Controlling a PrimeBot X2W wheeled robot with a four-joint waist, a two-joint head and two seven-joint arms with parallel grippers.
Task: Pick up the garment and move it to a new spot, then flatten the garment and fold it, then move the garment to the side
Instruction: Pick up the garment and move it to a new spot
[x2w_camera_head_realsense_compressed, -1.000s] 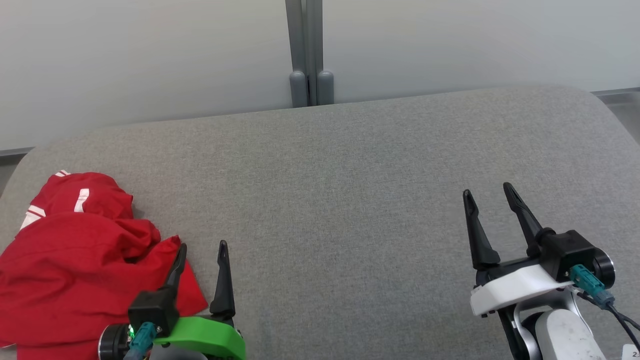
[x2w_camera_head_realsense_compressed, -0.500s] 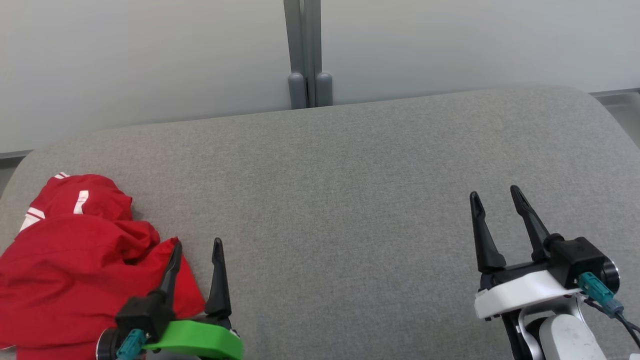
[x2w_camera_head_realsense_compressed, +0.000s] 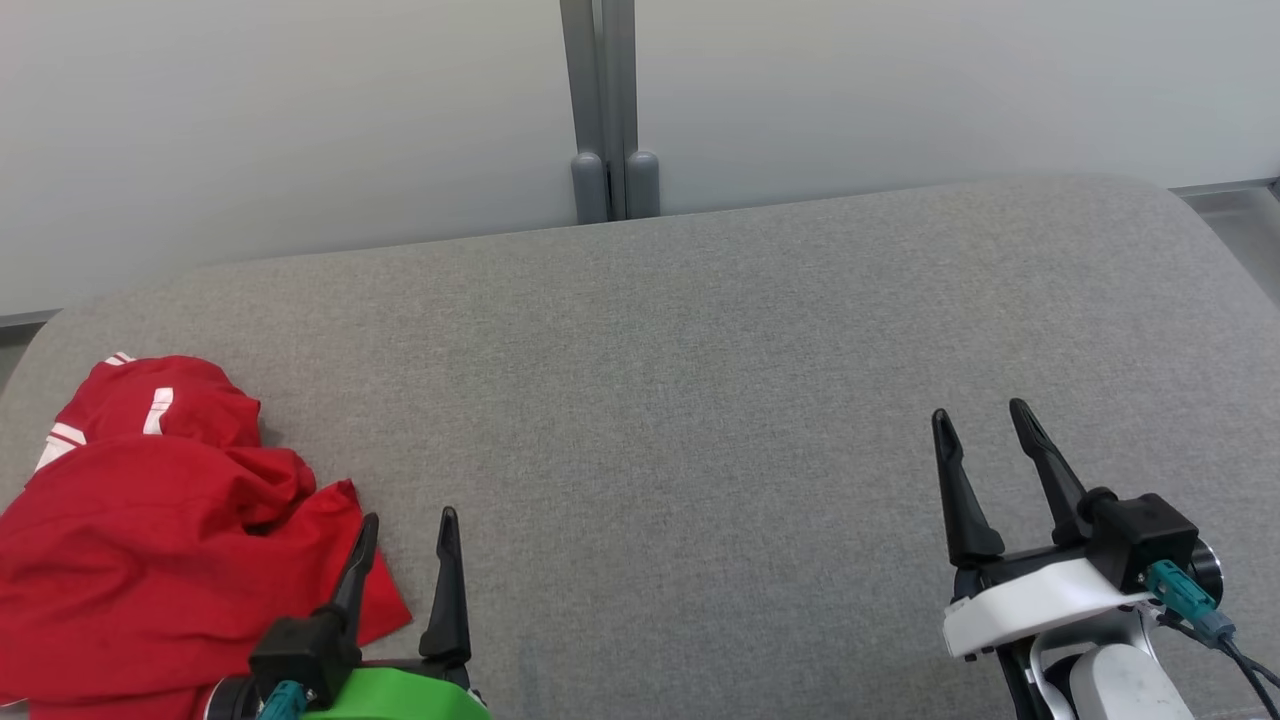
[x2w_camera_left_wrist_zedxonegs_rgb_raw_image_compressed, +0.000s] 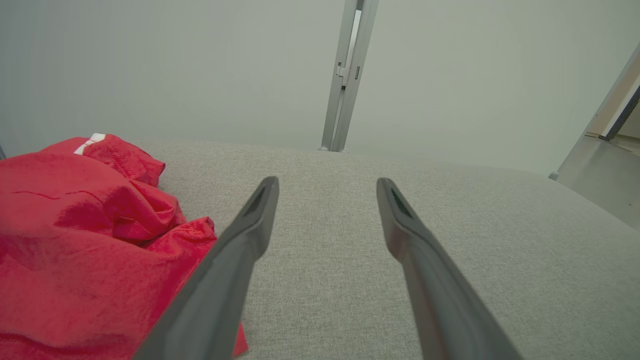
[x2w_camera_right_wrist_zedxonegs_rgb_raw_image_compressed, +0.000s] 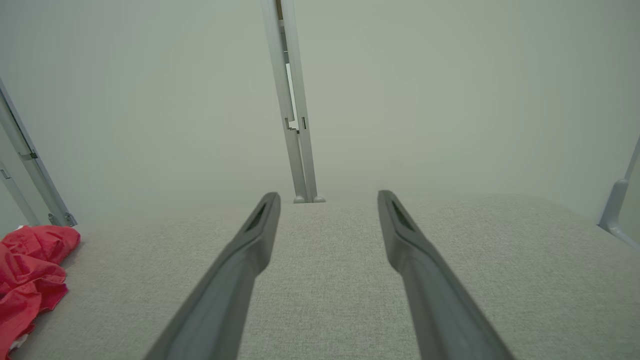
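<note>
A crumpled red garment (x2w_camera_head_realsense_compressed: 150, 530) with white stripes lies bunched at the left end of the grey padded surface (x2w_camera_head_realsense_compressed: 680, 380). It also appears at the left in the left wrist view (x2w_camera_left_wrist_zedxonegs_rgb_raw_image_compressed: 85, 240) and at the far left in the right wrist view (x2w_camera_right_wrist_zedxonegs_rgb_raw_image_compressed: 30, 270). My left gripper (x2w_camera_head_realsense_compressed: 408, 525) is open at the garment's right edge, one finger over the cloth's corner, nothing between the fingers. My right gripper (x2w_camera_head_realsense_compressed: 978, 422) is open over bare surface at the lower right, far from the garment.
A pale wall with a grey vertical post (x2w_camera_head_realsense_compressed: 600, 110) stands behind the surface. The surface's rounded far left corner and its left edge lie close to the garment. Metal frame bars (x2w_camera_right_wrist_zedxonegs_rgb_raw_image_compressed: 30, 165) show at the sides in the right wrist view.
Both grippers have drawn back toward the bottom of the head view, still open. The head view has shifted slightly. The garment lies as before.
</note>
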